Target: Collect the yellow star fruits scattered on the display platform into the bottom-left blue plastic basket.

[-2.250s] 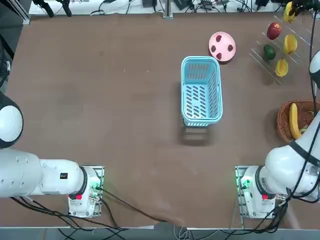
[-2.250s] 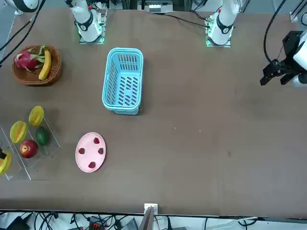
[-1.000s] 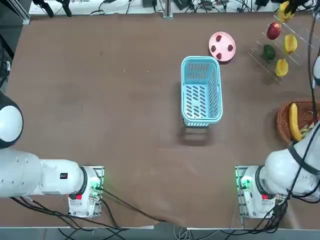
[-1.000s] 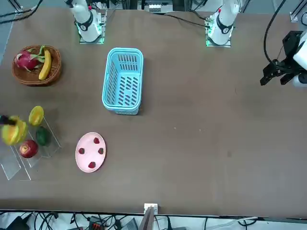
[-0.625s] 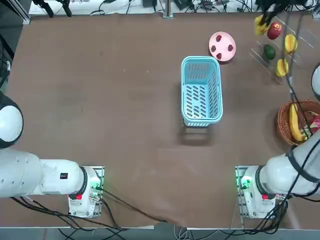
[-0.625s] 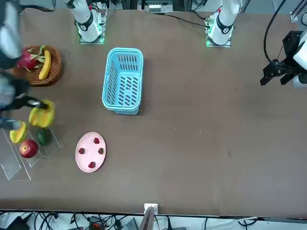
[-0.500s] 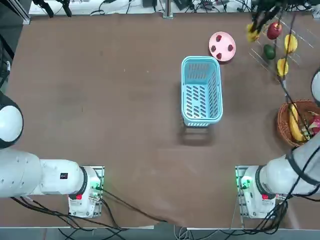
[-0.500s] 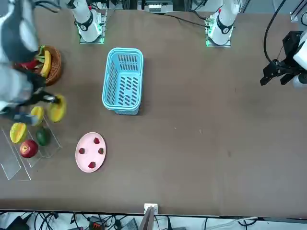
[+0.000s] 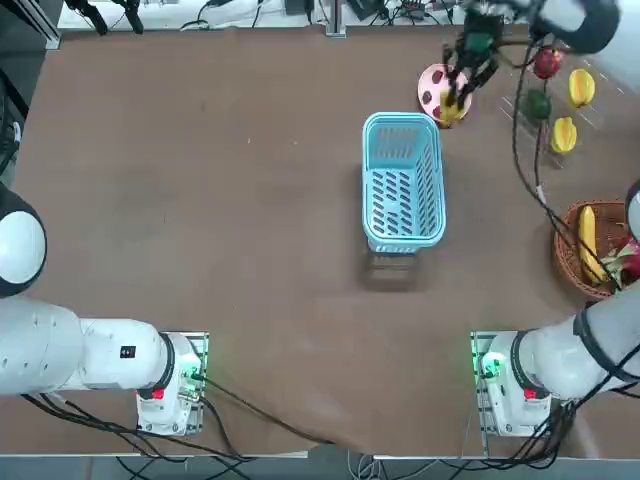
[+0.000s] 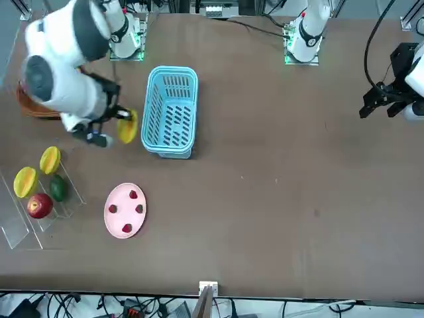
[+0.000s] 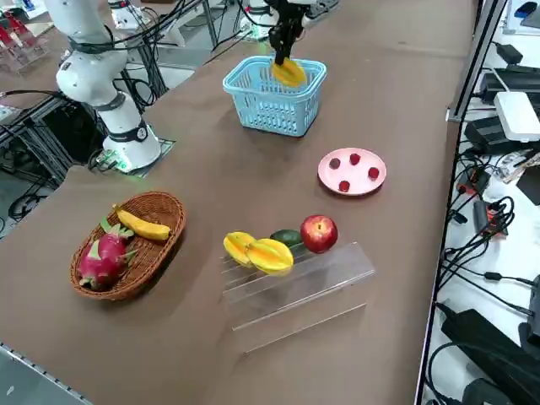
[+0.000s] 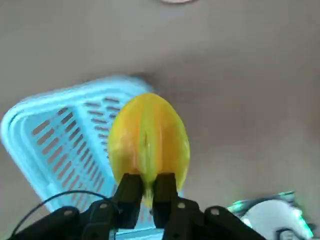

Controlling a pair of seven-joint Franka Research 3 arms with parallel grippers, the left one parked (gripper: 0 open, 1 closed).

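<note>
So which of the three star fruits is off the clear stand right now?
The star fruit pinched in the right claw, in the air beside the blue basket. The other two star fruits sit on the acrylic stand.

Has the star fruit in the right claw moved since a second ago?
Yes. The right claw has carried the star fruit away from the display platform toward the blue basket.
</note>
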